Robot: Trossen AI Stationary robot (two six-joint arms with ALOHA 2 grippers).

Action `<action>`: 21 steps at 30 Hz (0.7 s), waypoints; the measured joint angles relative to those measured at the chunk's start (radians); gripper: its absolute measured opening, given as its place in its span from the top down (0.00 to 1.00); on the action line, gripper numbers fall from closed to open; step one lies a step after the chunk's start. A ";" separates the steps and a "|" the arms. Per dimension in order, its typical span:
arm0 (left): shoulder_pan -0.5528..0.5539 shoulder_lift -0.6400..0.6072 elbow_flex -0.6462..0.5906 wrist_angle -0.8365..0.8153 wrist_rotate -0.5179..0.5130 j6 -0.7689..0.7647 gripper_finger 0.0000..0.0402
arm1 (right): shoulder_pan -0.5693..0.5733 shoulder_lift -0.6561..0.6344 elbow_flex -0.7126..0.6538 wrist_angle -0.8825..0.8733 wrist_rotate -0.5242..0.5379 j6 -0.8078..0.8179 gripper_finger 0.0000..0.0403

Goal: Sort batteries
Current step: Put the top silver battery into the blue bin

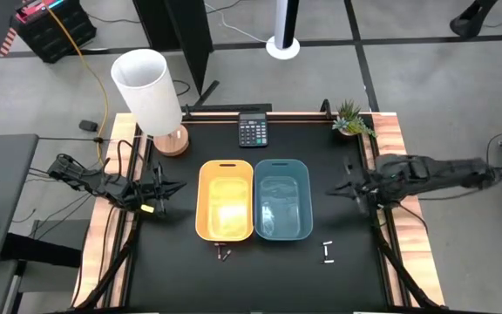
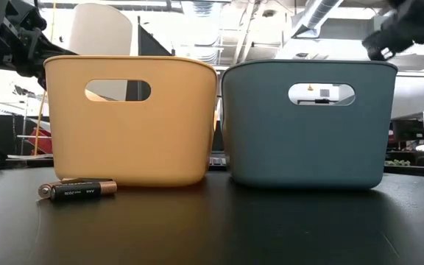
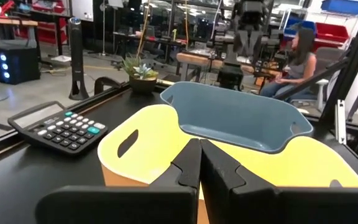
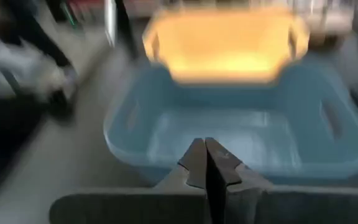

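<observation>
right gripper (image 1: pixel 354 191) hangs pinched shut and empty at the blue bin's (image 1: pixel 283 199) 3 o'clock; left gripper (image 1: pixel 166 194), also shut and empty, waits at the yellow bin's (image 1: pixel 225 199) 9 o'clock. dark batteries (image 1: pixel 224 253) lie at that bin's 6 o'clock, white batteries (image 1: pixel 328 252) at the blue bin's 5 o'clock. sorting looks barely begun; next, open over a battery.

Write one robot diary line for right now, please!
left gripper: shut, beside yellow bin | right gripper: shut, beside blue bin | batteries: on table

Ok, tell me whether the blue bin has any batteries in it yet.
Empty, as far as shows: the blue bin has a bare floor in the right wrist view, though that view is blurred. Batteries lie on the table.
</observation>
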State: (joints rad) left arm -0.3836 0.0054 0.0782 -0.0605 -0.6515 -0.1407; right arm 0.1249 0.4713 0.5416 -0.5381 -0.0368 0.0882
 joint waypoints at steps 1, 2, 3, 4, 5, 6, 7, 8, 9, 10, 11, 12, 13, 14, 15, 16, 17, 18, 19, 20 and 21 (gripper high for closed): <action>0.000 0.002 0.000 -0.001 0.003 -0.001 1.00 | 0.032 0.039 0.020 -0.047 0.032 0.022 0.97; 0.000 0.003 0.000 0.001 0.009 0.001 1.00 | 0.065 0.081 0.035 -0.076 0.056 0.052 0.97; 0.000 0.003 0.000 0.004 0.018 0.007 1.00 | 0.096 0.120 0.052 -0.101 0.067 0.085 0.97; 0.000 0.003 0.000 0.009 0.020 0.013 1.00 | 0.130 0.156 0.067 -0.126 0.070 0.122 0.96; 0.000 0.003 -0.001 0.013 0.020 0.022 1.00 | 0.163 0.188 0.082 -0.153 0.074 0.166 0.94; 0.000 0.003 -0.001 0.016 0.020 0.031 1.00 | 0.198 0.221 0.096 -0.182 0.089 0.217 0.92; 0.000 0.003 -0.001 0.018 0.020 0.040 1.00 | 0.234 0.253 0.109 -0.200 0.109 0.265 0.89; 0.000 0.003 -0.001 0.019 0.020 0.046 1.00 | 0.269 0.284 0.119 -0.213 0.127 0.310 0.86; 0.000 0.003 -0.001 0.019 0.019 0.048 1.00 | 0.303 0.314 0.121 -0.221 0.143 0.350 0.83; 0.000 0.003 -0.001 0.018 0.019 0.049 1.00 | 0.336 0.345 0.120 -0.227 0.154 0.398 0.79; 0.000 0.003 -0.001 0.017 0.018 0.050 1.00 | 0.365 0.379 0.120 -0.225 0.158 0.440 0.75; 0.000 0.003 -0.001 0.018 0.017 0.050 1.00 | 0.393 0.414 0.120 -0.220 0.164 0.482 0.71; 0.000 0.003 -0.001 0.019 0.016 0.050 1.00 | 0.417 0.448 0.120 -0.220 0.169 0.523 0.68; 0.000 0.003 -0.001 0.019 0.015 0.050 1.00 | 0.441 0.485 0.120 -0.221 0.170 0.560 0.64; 0.000 0.003 -0.001 0.018 0.014 0.053 1.00 | 0.464 0.521 0.120 -0.218 0.170 0.590 0.60; 0.000 0.003 -0.001 0.019 0.013 0.056 1.00 | 0.484 0.556 0.120 -0.211 0.171 0.615 0.57; 0.000 0.003 -0.001 0.019 0.011 0.059 1.00 | 0.503 0.591 0.120 -0.203 0.174 0.632 0.54; 0.000 0.003 -0.001 0.019 0.008 0.063 1.00 | 0.518 0.624 0.120 -0.194 0.180 0.645 0.52; 0.000 0.003 -0.001 0.019 0.007 0.067 1.00 | 0.530 0.654 0.120 -0.183 0.191 0.653 0.50; 0.000 0.003 -0.001 0.019 0.007 0.070 1.00 | 0.540 0.682 0.120 -0.168 0.198 0.661 0.49; 0.000 0.003 -0.001 0.019 0.007 0.075 1.00 | 0.547 0.709 0.121 -0.154 0.202 0.669 0.49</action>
State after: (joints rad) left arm -0.3836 0.0082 0.0772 -0.0410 -0.6449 -0.0659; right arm 0.6721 1.1804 0.6623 -0.6923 0.1654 0.7570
